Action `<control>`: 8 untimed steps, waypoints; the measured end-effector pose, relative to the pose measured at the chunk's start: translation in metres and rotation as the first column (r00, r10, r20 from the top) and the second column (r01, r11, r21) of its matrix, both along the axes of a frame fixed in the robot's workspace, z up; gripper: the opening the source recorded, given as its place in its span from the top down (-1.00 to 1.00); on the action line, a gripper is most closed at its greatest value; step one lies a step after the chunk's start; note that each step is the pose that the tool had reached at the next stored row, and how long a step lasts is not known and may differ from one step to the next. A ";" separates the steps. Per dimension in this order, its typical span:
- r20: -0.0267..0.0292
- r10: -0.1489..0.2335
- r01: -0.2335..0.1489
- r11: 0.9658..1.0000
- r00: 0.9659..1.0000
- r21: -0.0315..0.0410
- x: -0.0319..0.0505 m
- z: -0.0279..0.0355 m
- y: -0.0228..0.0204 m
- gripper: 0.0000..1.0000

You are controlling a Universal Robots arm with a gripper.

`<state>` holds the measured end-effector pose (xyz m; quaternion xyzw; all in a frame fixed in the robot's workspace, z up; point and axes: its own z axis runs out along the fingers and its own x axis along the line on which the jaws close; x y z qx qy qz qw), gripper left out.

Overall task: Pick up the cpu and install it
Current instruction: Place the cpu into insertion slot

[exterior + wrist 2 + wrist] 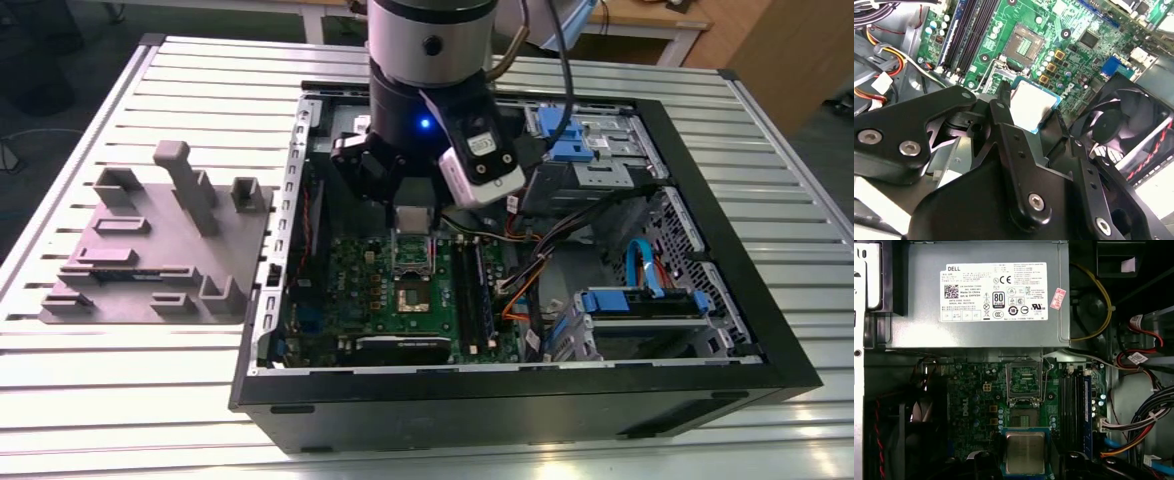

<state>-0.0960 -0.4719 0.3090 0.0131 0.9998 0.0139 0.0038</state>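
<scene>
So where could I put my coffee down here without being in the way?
The bare table slats between the grey fixture tray and the near edge are free, and so is the strip on the exterior view's right of the computer case. Inside it is crowded: cables, motherboard, and the end effector holding the cpu.

Likely a lab: slatted metal bench.

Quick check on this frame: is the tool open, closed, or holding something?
The tool is closed on the cpu, holding it over the motherboard.
</scene>
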 end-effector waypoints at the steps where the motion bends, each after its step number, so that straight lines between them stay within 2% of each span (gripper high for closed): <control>1: -0.001 0.000 0.000 1.000 1.000 0.000 0.0000 -0.0018 -0.0001 0.06; 4: -0.003 0.001 -0.001 1.000 1.000 0.000 0.0000 -0.0072 -0.0005 0.06; 8: -0.003 0.001 -0.001 1.000 1.000 0.000 0.0000 -0.0142 -0.0006 0.06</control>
